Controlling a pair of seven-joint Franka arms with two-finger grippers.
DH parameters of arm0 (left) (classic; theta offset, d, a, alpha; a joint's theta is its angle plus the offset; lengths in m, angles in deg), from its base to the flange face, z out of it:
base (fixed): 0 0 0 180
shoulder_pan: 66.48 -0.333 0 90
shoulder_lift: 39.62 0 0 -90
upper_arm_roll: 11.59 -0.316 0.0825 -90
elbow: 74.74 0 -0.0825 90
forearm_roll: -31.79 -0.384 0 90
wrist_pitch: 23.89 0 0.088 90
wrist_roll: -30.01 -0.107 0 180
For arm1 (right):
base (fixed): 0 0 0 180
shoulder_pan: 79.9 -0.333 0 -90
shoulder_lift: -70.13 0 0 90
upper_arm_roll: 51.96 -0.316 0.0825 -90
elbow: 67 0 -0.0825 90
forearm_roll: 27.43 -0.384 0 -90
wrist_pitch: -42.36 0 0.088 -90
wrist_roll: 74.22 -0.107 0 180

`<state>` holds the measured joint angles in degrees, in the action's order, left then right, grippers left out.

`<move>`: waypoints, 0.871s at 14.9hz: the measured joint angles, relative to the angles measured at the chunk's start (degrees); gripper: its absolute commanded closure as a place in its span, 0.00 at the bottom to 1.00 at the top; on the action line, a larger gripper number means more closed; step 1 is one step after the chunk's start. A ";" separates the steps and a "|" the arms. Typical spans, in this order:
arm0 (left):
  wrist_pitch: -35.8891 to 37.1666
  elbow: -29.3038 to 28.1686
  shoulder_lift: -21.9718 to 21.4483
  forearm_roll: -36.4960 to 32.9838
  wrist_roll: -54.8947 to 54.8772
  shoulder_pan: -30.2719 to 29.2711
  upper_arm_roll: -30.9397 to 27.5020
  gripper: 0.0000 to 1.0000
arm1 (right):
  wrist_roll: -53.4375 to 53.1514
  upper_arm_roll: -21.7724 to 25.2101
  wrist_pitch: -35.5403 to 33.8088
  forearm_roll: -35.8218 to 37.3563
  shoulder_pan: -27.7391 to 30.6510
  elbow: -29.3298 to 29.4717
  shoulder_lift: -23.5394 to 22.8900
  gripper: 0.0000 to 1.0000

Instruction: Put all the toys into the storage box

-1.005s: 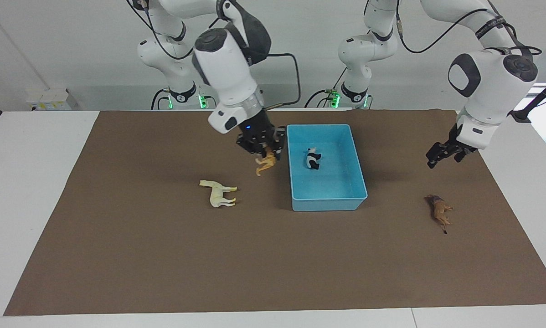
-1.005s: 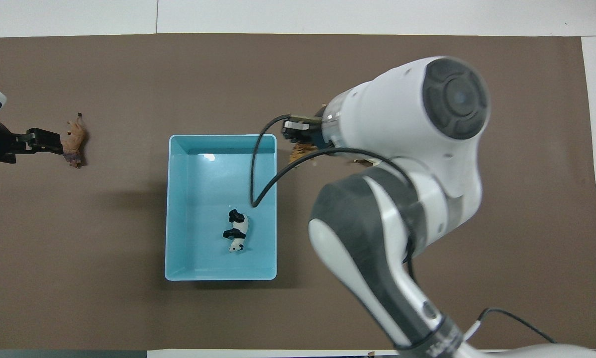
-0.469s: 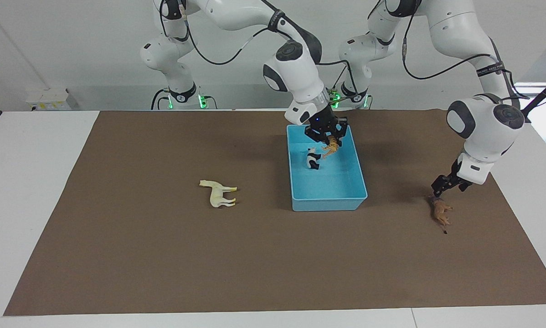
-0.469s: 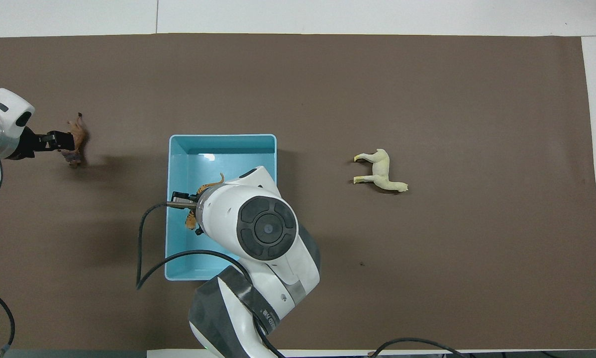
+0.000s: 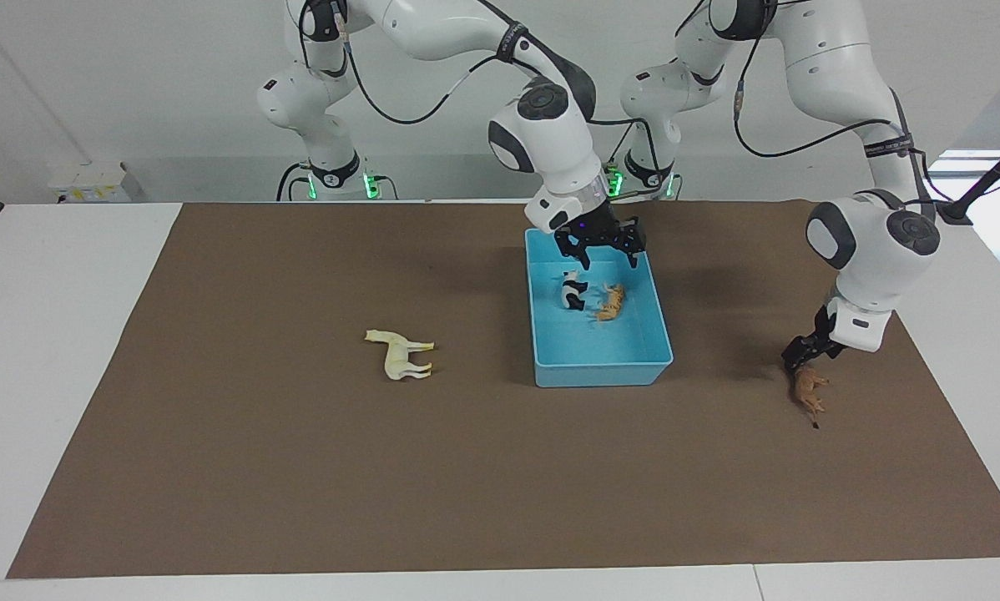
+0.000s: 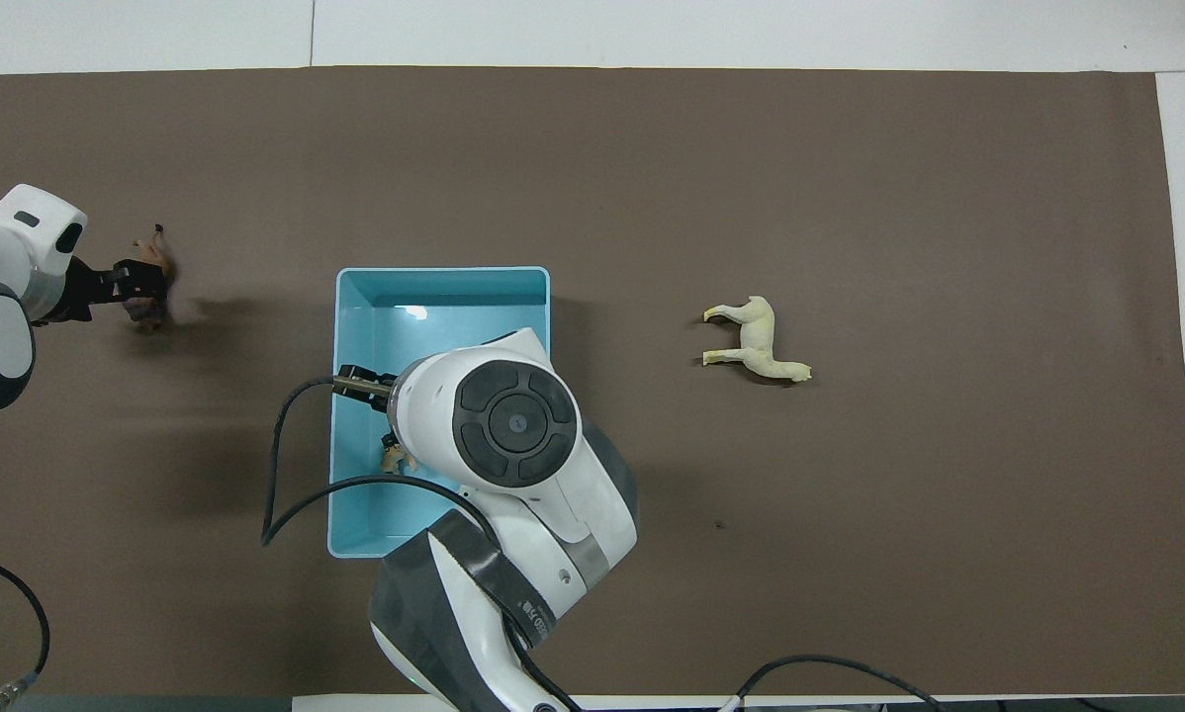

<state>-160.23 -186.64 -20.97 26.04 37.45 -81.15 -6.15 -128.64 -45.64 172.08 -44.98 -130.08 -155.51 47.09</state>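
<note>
The light blue storage box (image 5: 604, 366) stands on the brown mat. In it lie the black-and-white panda (image 5: 573, 292) and the orange-tan tiger (image 5: 610, 302), side by side. My right gripper (image 5: 598, 253) hangs open and empty just above them, over the middle of the box. The cream-white horse (image 5: 400, 355) lies on the mat toward the right arm's end. The dark brown lion (image 5: 809, 391) lies toward the left arm's end, with my left gripper (image 5: 800, 357) down at its head end. In the overhead view the right arm hides the panda.
In the overhead view the box (image 6: 434, 316), the horse (image 6: 756, 341), the lion (image 6: 147, 312), the left gripper (image 6: 142, 280) and part of the tiger (image 6: 393, 458) show. The brown mat (image 5: 300, 467) covers most of the white table.
My right gripper carried the tiger over the box and opened; the tiger now lies beside the panda. My left gripper came down to the lion.
</note>
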 measured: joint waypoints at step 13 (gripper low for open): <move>-0.73 -1.77 0.28 -0.02 0.10 -0.06 0.07 1.00 | 39.39 3.05 -4.79 13.03 24.85 -15.14 5.88 0.00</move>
<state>-160.96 -188.41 -20.69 26.02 37.55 -81.20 -6.08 -89.25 -42.59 167.29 -31.96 -105.23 -170.65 52.97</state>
